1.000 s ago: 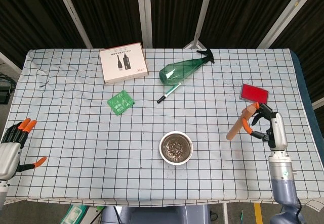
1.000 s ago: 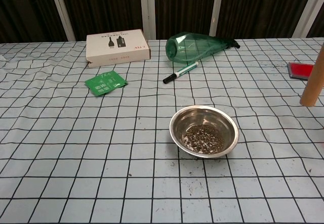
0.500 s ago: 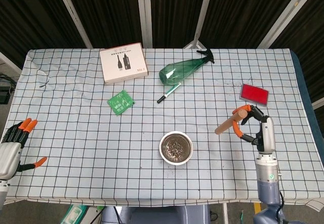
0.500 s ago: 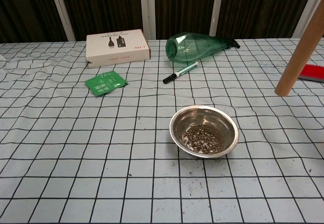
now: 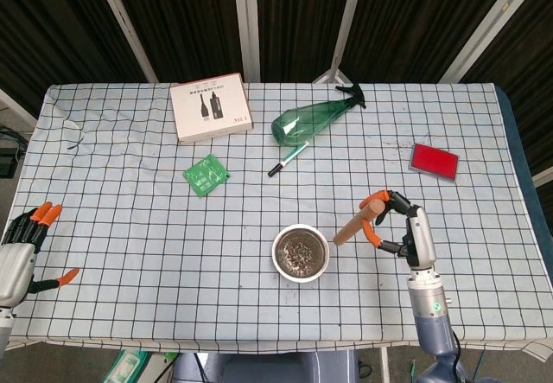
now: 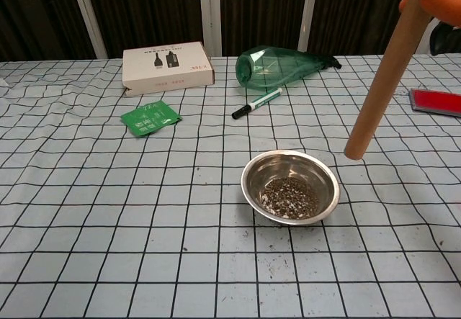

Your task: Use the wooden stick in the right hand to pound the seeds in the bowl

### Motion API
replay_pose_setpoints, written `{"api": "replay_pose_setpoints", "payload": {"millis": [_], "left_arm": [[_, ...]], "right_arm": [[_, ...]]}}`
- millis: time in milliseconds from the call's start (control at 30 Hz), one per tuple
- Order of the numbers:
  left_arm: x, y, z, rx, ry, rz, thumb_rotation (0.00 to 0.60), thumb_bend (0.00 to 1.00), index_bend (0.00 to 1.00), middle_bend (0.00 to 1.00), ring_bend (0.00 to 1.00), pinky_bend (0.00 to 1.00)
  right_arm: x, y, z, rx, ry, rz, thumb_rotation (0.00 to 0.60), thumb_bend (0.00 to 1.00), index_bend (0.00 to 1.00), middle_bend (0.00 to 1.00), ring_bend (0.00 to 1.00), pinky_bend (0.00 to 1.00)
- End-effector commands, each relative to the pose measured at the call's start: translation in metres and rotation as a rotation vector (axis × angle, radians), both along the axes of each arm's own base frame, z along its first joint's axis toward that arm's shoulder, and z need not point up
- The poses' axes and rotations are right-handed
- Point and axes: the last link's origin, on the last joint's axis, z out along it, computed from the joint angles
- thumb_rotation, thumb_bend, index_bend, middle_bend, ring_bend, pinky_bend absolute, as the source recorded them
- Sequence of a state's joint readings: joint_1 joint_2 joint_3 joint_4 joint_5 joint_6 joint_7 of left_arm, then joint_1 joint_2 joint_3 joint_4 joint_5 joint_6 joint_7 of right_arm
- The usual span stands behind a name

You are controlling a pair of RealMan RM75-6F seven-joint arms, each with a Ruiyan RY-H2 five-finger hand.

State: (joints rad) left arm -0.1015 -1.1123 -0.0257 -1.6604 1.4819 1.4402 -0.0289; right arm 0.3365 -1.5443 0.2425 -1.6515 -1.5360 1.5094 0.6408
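Observation:
A steel bowl (image 5: 301,253) (image 6: 290,186) holding dark seeds (image 6: 289,195) stands near the table's front middle. My right hand (image 5: 399,227) grips the top of a wooden stick (image 5: 356,221) (image 6: 382,74), which slants down and to the left. The stick's lower end hangs above the cloth just right of the bowl's rim, apart from it. In the chest view only an orange fingertip (image 6: 439,1) of that hand shows at the top right. My left hand (image 5: 24,243) hovers over the table's front left edge with fingers spread, holding nothing.
A white box (image 5: 211,107), a green packet (image 5: 206,175), a marker pen (image 5: 288,158) and a green spray bottle (image 5: 313,119) lying on its side sit behind the bowl. A red card (image 5: 433,161) lies at the right. A checked cloth (image 5: 155,227) covers the table.
My right hand has carried the stick leftward from near the red card toward the bowl, and its lower end now hangs close to the bowl's right rim. The left hand has not moved.

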Motion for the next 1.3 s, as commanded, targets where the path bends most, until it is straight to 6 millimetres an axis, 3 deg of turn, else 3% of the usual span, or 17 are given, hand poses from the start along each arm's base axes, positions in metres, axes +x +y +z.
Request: {"api": "replay_pose_setpoints", "payload": {"millis": [33, 400, 1300], "left_arm": [[0.000, 0.000, 0.000, 0.000, 0.001, 0.000, 0.600, 0.09, 0.00, 0.00, 0.00, 0.00], [0.000, 0.000, -0.001, -0.002, 0.001, -0.001, 0.600, 0.09, 0.00, 0.00, 0.00, 0.00], [0.001, 0.002, -0.002, -0.017, -0.016, 0.001, 0.600, 0.09, 0.00, 0.00, 0.00, 0.00]], "right_arm": [[0.007, 0.002, -0.009, 0.027, -0.015, 0.013, 0.600, 0.80, 0.77, 0.61, 0.52, 0.65], [0.028, 0.007, -0.032, 0.049, -0.046, 0.042, 0.600, 0.80, 0.77, 0.61, 0.52, 0.65], [0.025, 0.005, -0.089, 0.007, -0.008, 0.032, 0.600, 0.80, 0.77, 0.61, 0.52, 0.65]]}}
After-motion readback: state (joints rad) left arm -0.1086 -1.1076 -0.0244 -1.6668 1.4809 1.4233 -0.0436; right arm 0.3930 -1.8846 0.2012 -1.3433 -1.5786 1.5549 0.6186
